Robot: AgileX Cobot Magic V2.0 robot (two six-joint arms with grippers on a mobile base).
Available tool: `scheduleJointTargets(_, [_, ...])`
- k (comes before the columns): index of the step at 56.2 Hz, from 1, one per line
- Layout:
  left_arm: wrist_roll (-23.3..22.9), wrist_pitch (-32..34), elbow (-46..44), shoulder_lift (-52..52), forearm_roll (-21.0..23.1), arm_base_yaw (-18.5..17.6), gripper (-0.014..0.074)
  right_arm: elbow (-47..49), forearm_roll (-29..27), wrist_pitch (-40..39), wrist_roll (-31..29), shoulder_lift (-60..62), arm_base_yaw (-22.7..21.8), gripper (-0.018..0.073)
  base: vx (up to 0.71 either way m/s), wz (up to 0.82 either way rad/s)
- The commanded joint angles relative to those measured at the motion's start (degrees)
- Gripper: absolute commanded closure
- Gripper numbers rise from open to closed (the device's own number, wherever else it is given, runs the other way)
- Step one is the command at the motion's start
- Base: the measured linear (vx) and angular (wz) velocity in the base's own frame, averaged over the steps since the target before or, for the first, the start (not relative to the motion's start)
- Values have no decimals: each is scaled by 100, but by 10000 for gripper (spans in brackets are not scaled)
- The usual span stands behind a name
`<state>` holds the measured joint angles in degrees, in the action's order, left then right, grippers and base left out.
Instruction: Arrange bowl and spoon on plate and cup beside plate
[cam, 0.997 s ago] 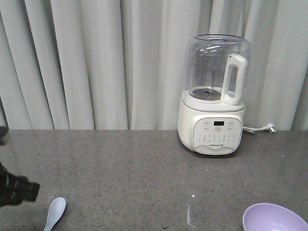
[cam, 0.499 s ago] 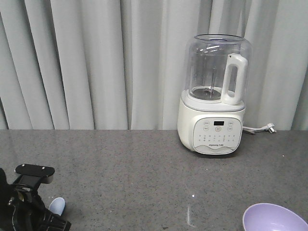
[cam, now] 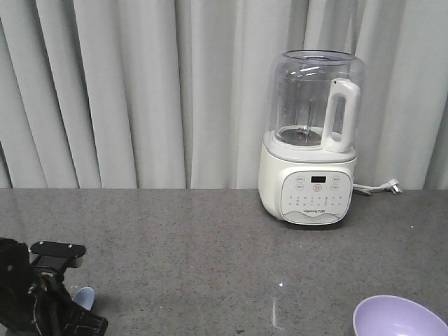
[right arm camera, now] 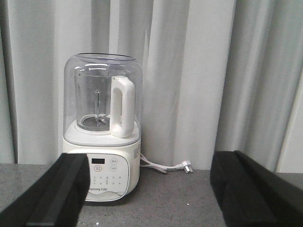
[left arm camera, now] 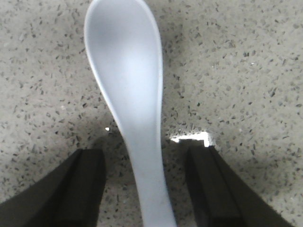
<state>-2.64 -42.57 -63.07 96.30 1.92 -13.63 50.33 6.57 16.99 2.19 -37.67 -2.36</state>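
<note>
The pale spoon [left arm camera: 130, 99] lies flat on the speckled counter, scoop away from me and handle running back between the fingers of my left gripper [left arm camera: 149, 182]. That gripper is open, with a gap on each side of the handle. In the front view only the scoop's tip [cam: 83, 297] shows behind the black left arm [cam: 35, 294] at the lower left. The lavender bowl [cam: 397, 316] sits at the lower right edge of the front view. My right gripper [right arm camera: 149, 189] is open and holds nothing. The plate and the cup are out of view.
A white blender [cam: 311, 136] with a clear jug stands at the back right of the grey counter [cam: 210, 252]. Its cord and plug [cam: 381, 187] trail to the right. Grey curtains [cam: 126, 91] hang behind the counter.
The left arm has come in from the left edge and dropped over the spoon, hiding most of it. The bowl and blender have not moved.
</note>
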Motion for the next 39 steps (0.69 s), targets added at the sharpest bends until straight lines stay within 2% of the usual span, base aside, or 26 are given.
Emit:
scheduleJointTargets(1, [-65, -27, -198, -129, 15, -39, 126, 164, 67, -399, -19, -29, -17, -13, 0, 0])
scheduleJointTargets(7, [-65, -113, -198, -76, 15, -39, 189, 164, 67, -402, -19, -29, -17, -13, 0, 0])
scheduleJointTargets(10, [-65, -160, -198, -68, 15, -45, 259, 164, 67, -402, -19, -29, -17, -13, 0, 0])
scheduleJointTargets(20, [206, -246, -198, -68, 30, -95, 608, 164, 67, -347, -19, -29, -17, -12, 0, 0])
scheduleJointTargets(33, [264, -153, -277, -362, 115, -279, 604, 164, 73, -69, -19, -29, -17, -12, 0, 0])
scheduleJointTargets(39, [264, 26, -375, -829, 350, -279, 604, 206, 73, 529, 169, -58, -17, -12, 0, 0])
